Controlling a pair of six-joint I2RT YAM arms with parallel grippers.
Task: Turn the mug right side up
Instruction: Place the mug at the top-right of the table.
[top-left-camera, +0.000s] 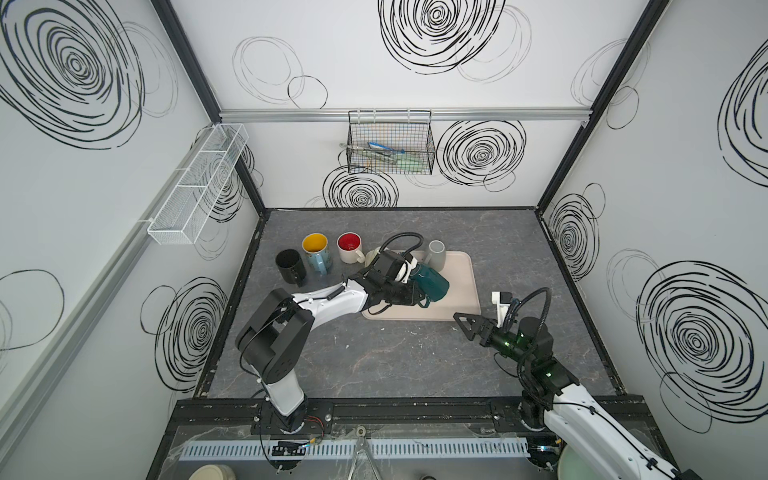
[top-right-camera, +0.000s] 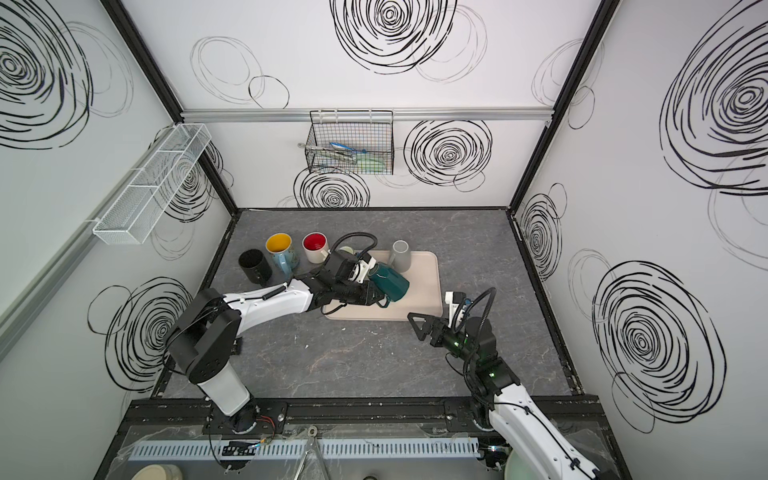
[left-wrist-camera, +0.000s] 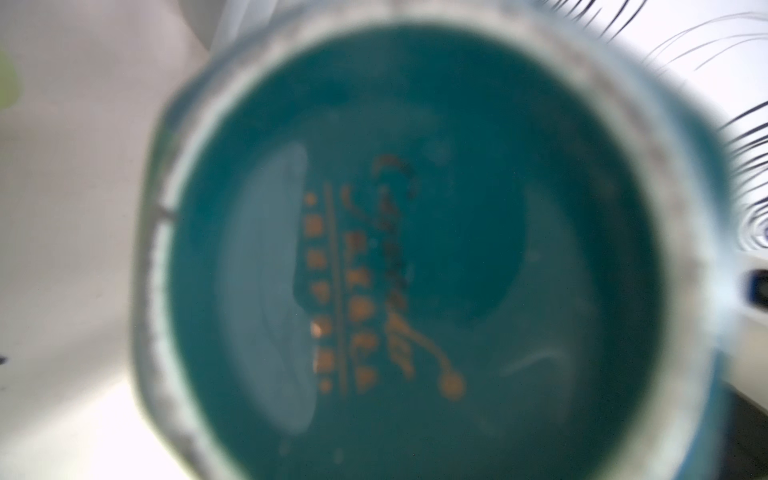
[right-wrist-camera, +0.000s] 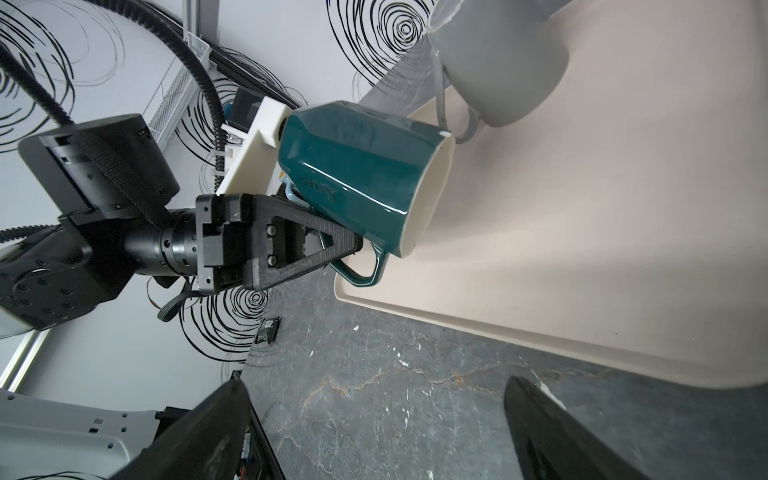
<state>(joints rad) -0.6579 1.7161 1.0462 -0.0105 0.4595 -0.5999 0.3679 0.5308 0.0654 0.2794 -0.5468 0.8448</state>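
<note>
Both arms share one build. The left arm (top-left-camera: 328, 305) at centre left and the right arm (top-left-camera: 582, 419) at lower right have glossy white shells on the long links and boxy matte-black housings (top-left-camera: 270, 332) at the joints. A ribbed black cable (top-left-camera: 401, 239) arcs over each wrist, beside a white printed camera bracket (top-left-camera: 500, 302). Small green lights (top-left-camera: 517, 338) glow on the right arm's dark joints. The fingers (right-wrist-camera: 307, 219) are black, textured open triangles fixed with silver screws (right-wrist-camera: 272, 230).

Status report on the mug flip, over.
Left gripper shut on teal mug by its handle; right gripper open, holding nothing. Mug tipped sideways over tray, not upright yet. Close beside it: gray mug.
</note>
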